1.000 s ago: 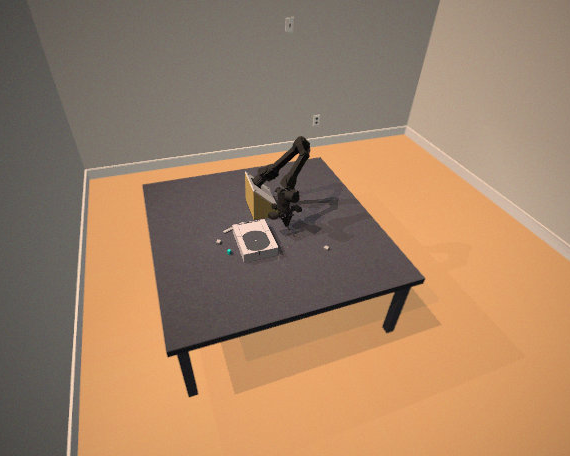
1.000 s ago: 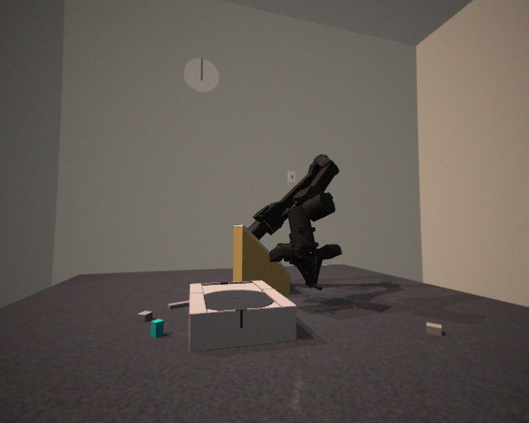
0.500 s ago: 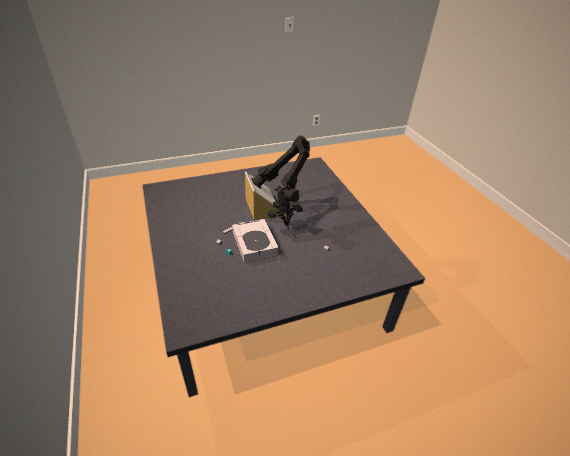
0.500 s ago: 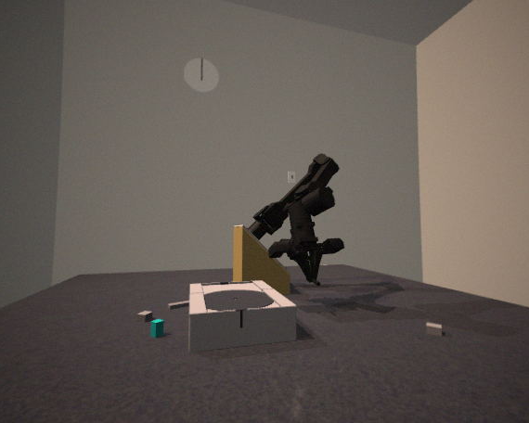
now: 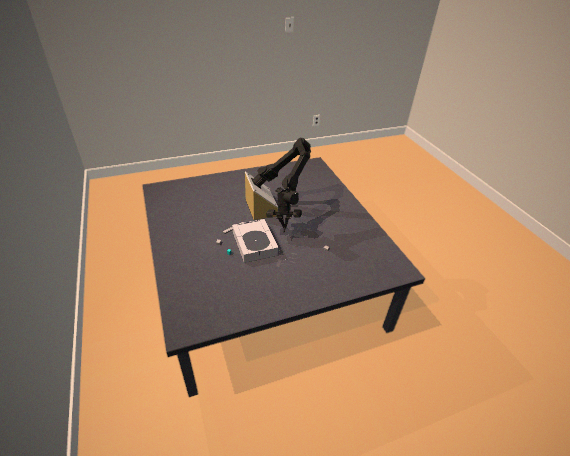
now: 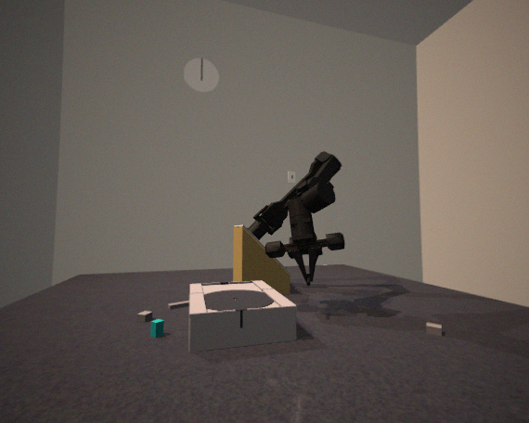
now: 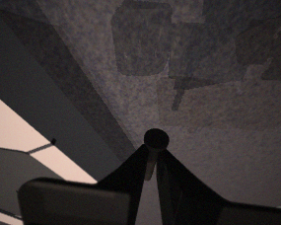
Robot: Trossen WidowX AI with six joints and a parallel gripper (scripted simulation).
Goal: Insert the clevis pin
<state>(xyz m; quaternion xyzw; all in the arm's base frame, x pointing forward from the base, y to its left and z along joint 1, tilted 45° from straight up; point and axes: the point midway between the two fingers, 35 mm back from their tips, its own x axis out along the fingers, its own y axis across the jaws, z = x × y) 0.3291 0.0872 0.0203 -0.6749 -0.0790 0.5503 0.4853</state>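
Claw Grips Pin Beside Disc-Filled Tray

A black robot arm holds its claw above the desk, pinching the clevis pin, its round head toward the wrist camera and its shank between the fingers. Claw and pin are outside the edge of the steel tray, with an open strip of desk between. Inside the rim, the wide disc lies flat, its small central hole unfilled.

Behind the tray, a yellow wedge-shaped stand rises near the arm, narrowing the room there. At picture left, a pale bar lies close to the tray's side, with a teal block and a small grey block farther out. Another pale block sits well apart at right, leaving a broad gap before the tray's near right corner.
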